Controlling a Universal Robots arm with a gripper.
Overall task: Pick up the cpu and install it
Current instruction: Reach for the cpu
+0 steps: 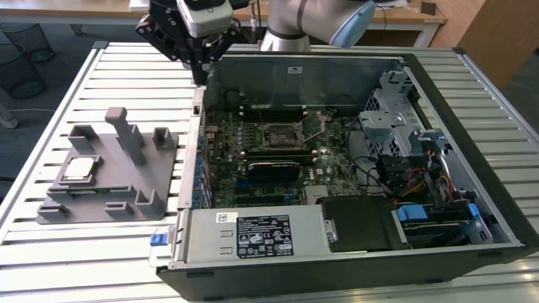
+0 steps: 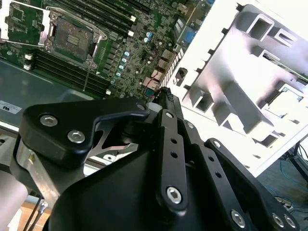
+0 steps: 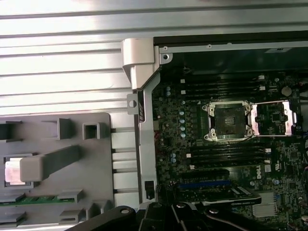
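Metal-slat table (image 1: 84,252), open black PC case (image 1: 337,281) on it, grey holder (image 1: 118,205) just beside it on the exterior view's left. The gripper (image 1: 201,81) hangs pinched together, empty, above the case wall. Square cpu (image 1: 80,167) lies flat in the holder, silvery top up, with posts (image 1: 126,136) beside it.

Silver arm (image 1: 291,22) with pale blue cap (image 1: 349,28); black hand (image 1: 201,76), silver screws (image 2: 174,194).

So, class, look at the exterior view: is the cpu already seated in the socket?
No, the cpu lies in the grey holder, and the socket sits empty.
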